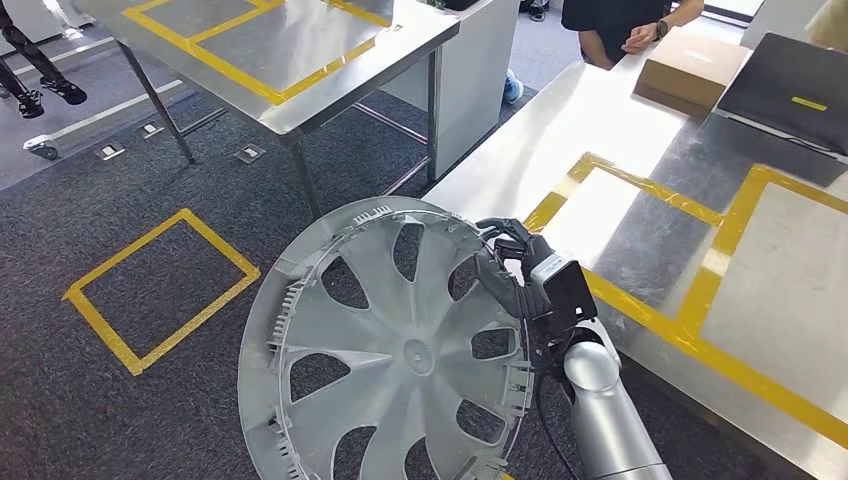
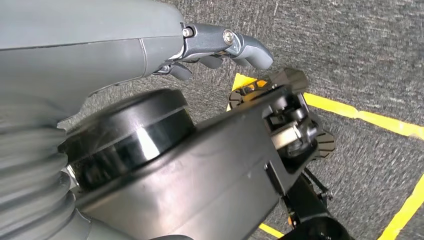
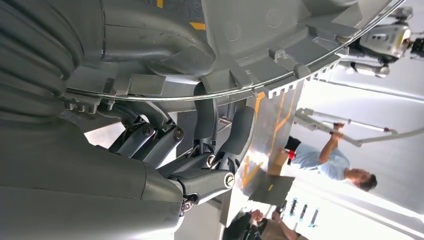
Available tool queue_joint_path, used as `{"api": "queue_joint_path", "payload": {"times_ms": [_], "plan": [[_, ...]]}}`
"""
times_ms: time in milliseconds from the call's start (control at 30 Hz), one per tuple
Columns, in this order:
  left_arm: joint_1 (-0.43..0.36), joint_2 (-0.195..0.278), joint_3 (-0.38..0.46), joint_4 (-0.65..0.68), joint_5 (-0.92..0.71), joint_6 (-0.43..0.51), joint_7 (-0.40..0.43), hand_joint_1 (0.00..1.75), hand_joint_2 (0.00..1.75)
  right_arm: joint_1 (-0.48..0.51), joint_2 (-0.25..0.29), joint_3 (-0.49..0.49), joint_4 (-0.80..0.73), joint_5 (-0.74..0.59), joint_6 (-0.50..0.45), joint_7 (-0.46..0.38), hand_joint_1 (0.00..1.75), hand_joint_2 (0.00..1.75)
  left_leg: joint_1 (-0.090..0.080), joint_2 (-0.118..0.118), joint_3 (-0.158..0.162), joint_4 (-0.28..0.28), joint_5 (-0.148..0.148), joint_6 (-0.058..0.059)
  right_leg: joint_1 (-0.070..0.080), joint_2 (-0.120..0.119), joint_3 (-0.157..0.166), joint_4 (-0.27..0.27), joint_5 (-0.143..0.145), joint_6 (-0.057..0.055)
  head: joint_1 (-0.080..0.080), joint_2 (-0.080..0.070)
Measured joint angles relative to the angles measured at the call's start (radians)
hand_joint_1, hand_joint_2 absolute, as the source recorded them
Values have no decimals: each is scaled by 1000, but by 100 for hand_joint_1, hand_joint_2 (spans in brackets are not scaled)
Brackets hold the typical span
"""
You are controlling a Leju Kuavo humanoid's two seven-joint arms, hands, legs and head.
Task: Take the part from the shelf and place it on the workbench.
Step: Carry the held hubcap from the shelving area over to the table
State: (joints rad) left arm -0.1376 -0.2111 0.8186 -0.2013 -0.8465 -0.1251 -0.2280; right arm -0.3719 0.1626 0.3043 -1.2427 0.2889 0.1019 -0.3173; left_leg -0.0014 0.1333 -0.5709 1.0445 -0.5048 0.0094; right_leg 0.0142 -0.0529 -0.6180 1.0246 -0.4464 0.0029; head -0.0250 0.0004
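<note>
Long stainless-steel bench (image 1: 520,160) with yellow tape rectangles runs along the right of the head view; a second steel table (image 1: 300,60) with yellow tape stands further off, upper left; dark grey carpet floor (image 1: 120,420) below carries a yellow tape square (image 1: 160,290).

Large round grey plastic wheel cover with spoke-like cut-outs and a toothed rim (image 1: 400,350) is held off the floor, tilted on edge, just short of the near edge of the bench and not resting on it; its upper right rim sits in the right hand (image 1: 510,265).

Right hand: fingers (image 3: 205,117) hooked over the rim of the wheel cover from the side toward the bench; right wrist view shows dark fingers wrapped around the toothed edge, thumb side against the cover's face; firm grip on the part.

Left hand (image 2: 220,47): seen in the left wrist view over the carpet; fingers open, nearly straight, nothing in them.

On the far end of the bench: flat brown cardboard box (image 1: 690,65); beside it a dark laptop-like slab (image 1: 790,95); a person in a dark top (image 1: 620,25) stands behind the bench.
</note>
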Motion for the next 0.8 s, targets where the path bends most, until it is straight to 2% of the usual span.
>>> {"api": "queue_joint_path", "payload": {"times_ms": [33, 67, 133, 167, 200, 233, 267, 300, 333, 367, 400, 433, 467, 500, 533, 567, 600, 667, 700, 733, 767, 800], "plan": [[-1, 0, 0, 0, 0, 0, 0, 0, 175, 1, 0, 1, 0, 0, 0, 0, 175, 175, 1, -8, 2, 3, -5, -6, -4, 13, 3, -5, 3, -4, -1, 0], [-2, -1, 0, 0, 0, 0, -1, 0, 175, 1, 1, 2, -1, -1, 0, 0, 175, 175, 2, -31, -3, 21, -19, -11, -9, 26, 6, -9, 7, -10, -2, 0], [0, -1, 0, -1, 0, 0, -2, 0, 175, 2, 4, 6, -1, -2, 0, 2, 175, 175, 7, -98, -45, 117, -72, -20, -17, 50, 10, -15, 11, -17, -8, 0], [1, -1, 0, 0, -1, 0, -2, 0, 175, 3, 5, 8, -1, -3, 0, 5, 175, 175, 8, -119, -78, 185, -102, -22, -18, 63, 10, -14, 11, -19, -10, 0], [3, -1, 0, 0, -2, 0, -2, 0, 175, 5, 5, 9, -1, -3, -1, 8, 175, 175, 9, -127, -107, 241, -119, -24, -18, 78, 10, -14, 11, -20, -12, 0], [5, 0, 0, 0, -2, 0, -1, 0, 175, 8, 5, 10, -1, -4, -1, 10, 175, 175, 10, -129, -124, 269, -119, -25, -19, 94, 10, -13, 11, -19, -12, 0], [6, 1, 0, 0, -4, 0, 0, 0, 175, 11, 5, 11, -1, -4, -1, 12, 175, 175, 12, -131, -123, 259, -99, -26, -20, 110, 10, -12, 11, -18, -12, 0], [7, 2, 0, -1, -5, 0, 1, 0, 175, 13, 5, 12, -1, -4, -1, 13, 175, 175, 15, -137, -105, 211, -64, -28, -23, 126, 10, -9, 10, -15, -12, 0], [7, 2, 0, -1, -6, 0, 1, 0, 175, 15, 5, 12, -2, -5, -3, 14, 175, 175, 20, -155, -76, 143, -27, -30, -25, 140, 9, -5, 8, -10, -13, 0], [7, 2, 0, 0, -8, 0, 1, 0, 175, 17, 5, 12, -2, -6, -5, 15, 175, 175, 24, -180, -49, 81, -2, -33, -26, 153, 6, 2, 5, -3, -13, 0], [8, 1, 0, 0, -10, 0, 2, 0, 175, 20, 5, 12, -4, -6, -8, 17, 175, 175, 28, -201, -29, 38, 12, -33, -27, 165, 1, 7, 3, 4, -14, 0], [8, 0, 0, 1, -12, -1, 4, 0, 175, 25, 5, 12, -7, -6, -12, 20, 175, 175, 28, -214, -21, 18, 14, -31, -27, 176, -3, 10, 3, 12, -14, 0], [9, 0, 0, 1, -13, -2, 6, 0, 175, 32, 4, 12, -11, -4, -15, 24, 175, 175, 26, -212, -19, 16, 12, -25, -28, 186, -8, 10, 5, 19, -14, 0], [9, -1, 0, 2, -14, -3, 8, 0, 175, 42, 4, 11, -17, -1, -19, 29, 175, 175, 25, -200, -19, 16, 14, -17, -31, 197, -10, 8, 8, 25, -14, 0], [10, -2, 0, 2, -15, -4, 10, 0, 175, 52, 3, 9, -24, 4, -22, 34, 175, 175, 25, -187, -19, 14, 16, -10, -32, 197, -13, 9, 8, 30, -13, 0], [11, -4, 0, 2, -16, -4, 12, 0, 175, 62, 2, 8, -32, 10, -24, 39, 175, 175, 26, -175, -18, 12, 17, -3, -30, 180, -20, 21, 1, 35, -9, 0], [12, -6, 0, 2, -16, -4, 13, 0, 175, 68, 1, 6, -39, 16, -26, 44, 175, 175, 26, -162, -18, 9, 18, 3, -28, 152, -37, 53, -18, 38, -5, 0], [17, -7, 0, 2, -17, -2, 14, 0, 175, 78, 0, 4, -50, 27, -30, 52, 175, 175, 22, -133, -18, 9, 16, 12, -24, 87, -97, 174, -78, 42, 5, 0], [20, -6, 0, 2, -18, 0, 15, 0, 175, 84, 0, 2, -53, 31, -32, 52, 175, 175, 19, -116, -18, 9, 15, 14, -24, 70, -130, 239, -103, 43, 6, 0], [22, -4, 0, 2, -18, 4, 16, 0, 175, 92, -1, -2, -54, 33, -32, 50, 175, 175, 17, -101, -18, 9, 13, 15, -24, 62, -151, 279, -113, 43, 6, 0], [23, -2, 0, 1, -17, 9, 16, 0, 175, 99, -2, -5, -55, 34, -31, 45, 175, 175, 16, -87, -17, 9, 12, 16, -24, 58, -152, 282, -104, 40, 7, 0], [22, -1, 0, 1, -13, 13, 14, 0, 175, 102, -3, -8, -55, 33, -28, 38, 175, 175, 15, -74, -16, 9, 10, 16, -23, 53, -132, 245, -79, 37, 7, 0]]}}
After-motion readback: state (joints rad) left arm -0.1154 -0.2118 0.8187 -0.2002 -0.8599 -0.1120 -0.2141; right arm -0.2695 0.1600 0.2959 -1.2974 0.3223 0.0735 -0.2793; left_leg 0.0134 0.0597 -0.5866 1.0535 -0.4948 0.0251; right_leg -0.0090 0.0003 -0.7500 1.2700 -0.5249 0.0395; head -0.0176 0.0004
